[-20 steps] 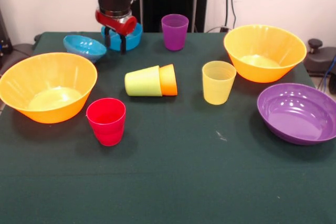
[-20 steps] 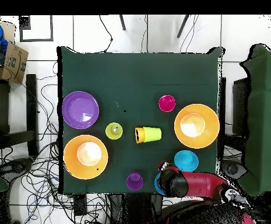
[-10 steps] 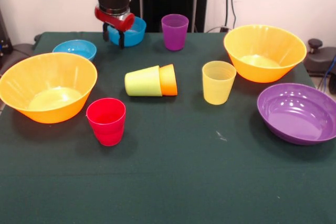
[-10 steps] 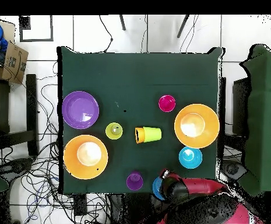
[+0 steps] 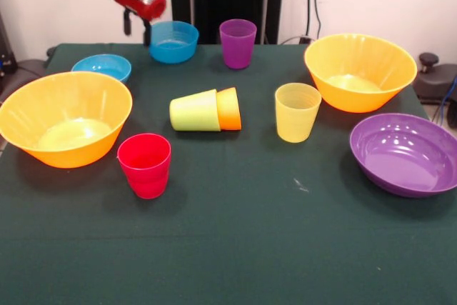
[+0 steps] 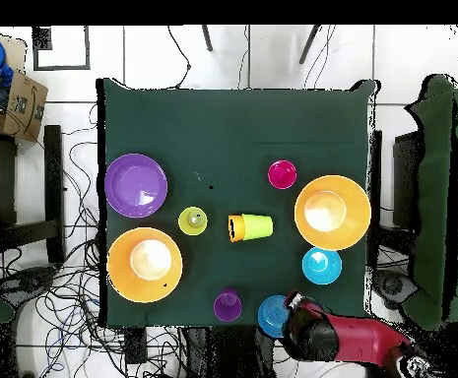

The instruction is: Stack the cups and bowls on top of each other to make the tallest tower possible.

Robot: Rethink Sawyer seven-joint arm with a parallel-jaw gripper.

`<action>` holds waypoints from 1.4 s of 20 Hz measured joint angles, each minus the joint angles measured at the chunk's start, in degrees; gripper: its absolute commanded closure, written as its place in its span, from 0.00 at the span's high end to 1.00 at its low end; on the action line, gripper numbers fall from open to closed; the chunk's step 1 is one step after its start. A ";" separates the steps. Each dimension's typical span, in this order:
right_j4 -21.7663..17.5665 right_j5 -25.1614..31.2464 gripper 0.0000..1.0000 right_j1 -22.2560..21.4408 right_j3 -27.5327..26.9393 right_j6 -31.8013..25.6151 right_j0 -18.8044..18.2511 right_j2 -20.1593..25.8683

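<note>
Claw [image 5: 136,28] empty, prongs apart — just beside deeper blue bowl [image 5: 173,41], lime cup [image 5: 195,111] lying nested in orange cup [image 5: 230,108]

The gripper [image 5: 137,26] has lifted clear, apparently empty; the deeper blue bowl [image 5: 173,41] now stands uncovered.

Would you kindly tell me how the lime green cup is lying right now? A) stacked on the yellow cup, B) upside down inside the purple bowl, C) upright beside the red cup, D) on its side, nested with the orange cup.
D: the lime green cup lies on its side at mid-table, nested with the orange cup.
</note>
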 measured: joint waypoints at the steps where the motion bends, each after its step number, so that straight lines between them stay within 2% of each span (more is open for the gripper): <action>1: 0.81 2.64 1.00 -3.78 1.38 -0.01 -2.11 1.35; 6: 3.00 9.06 1.00 -10.99 3.05 -0.01 -5.64 4.17; 7: 3.70 11.56 1.00 -13.60 3.12 -0.01 -6.36 5.39; 13: 4.82 14.46 1.00 -17.69 3.07 -0.01 -6.26 8.76; 20: 4.79 14.46 1.00 -17.64 2.88 -0.01 -5.45 11.34; 28: 4.79 14.45 1.00 -14.33 1.12 -0.01 -2.55 12.15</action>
